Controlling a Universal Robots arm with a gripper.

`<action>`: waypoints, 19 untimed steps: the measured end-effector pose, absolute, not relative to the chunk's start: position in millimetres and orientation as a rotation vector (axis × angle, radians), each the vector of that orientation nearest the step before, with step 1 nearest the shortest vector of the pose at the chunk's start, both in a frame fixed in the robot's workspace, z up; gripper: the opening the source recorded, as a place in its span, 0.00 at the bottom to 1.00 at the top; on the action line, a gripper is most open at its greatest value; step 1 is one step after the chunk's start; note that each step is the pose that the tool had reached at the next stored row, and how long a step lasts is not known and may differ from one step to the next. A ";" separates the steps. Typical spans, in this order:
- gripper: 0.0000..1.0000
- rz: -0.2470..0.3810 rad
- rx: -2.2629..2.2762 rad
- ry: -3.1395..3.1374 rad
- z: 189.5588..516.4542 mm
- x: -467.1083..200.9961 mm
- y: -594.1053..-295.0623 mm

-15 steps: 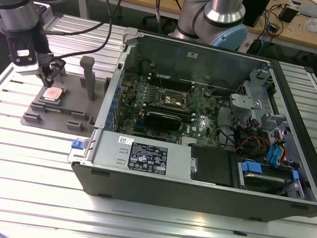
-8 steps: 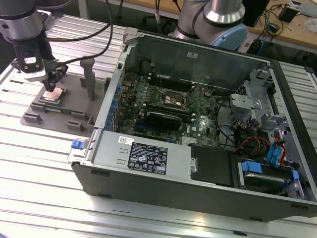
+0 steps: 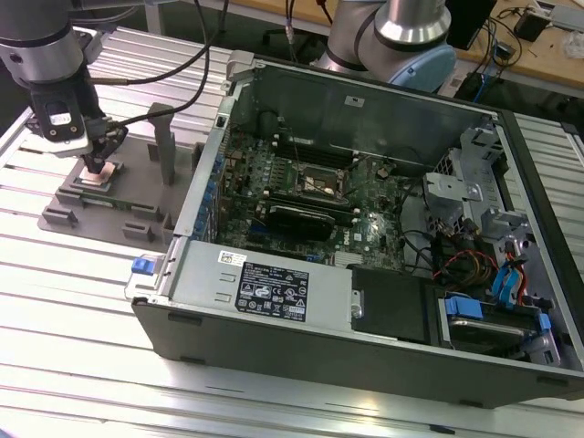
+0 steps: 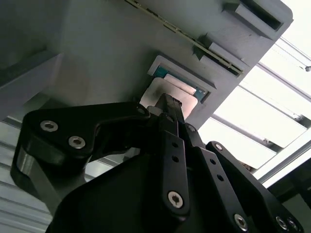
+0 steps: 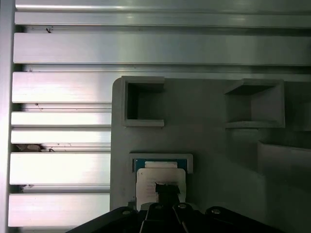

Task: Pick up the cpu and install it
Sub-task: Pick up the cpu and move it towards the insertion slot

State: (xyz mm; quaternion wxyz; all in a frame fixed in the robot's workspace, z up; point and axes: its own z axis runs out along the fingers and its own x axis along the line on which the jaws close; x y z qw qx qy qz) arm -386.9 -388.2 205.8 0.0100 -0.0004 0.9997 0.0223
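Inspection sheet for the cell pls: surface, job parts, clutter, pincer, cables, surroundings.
Surface: slotted aluminium table.
Job's things: cpu seated in a pocket of the grey fixture; open computer case beside it, motherboard exposed.
Clutter: memory stick in the fixture's slots; debris in the table's grooves; cables and small items on the desk behind.
Grippers: pincer directly over the cpu, tip at its top plate; contact unclear.
Cables: black cable loops off the arm; coloured wires inside the case.
Surroundings: second robot arm behind the case.
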 end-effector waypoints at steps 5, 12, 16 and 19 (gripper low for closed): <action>0.42 0.070 -0.001 3.121 205.8 -386.9 -388.2; 0.60 0.070 -0.001 3.121 200.7 -386.9 -388.2; 0.60 0.070 -0.001 3.121 196.5 -387.0 -388.2; 0.60 0.069 -0.001 3.121 196.1 -387.0 -388.2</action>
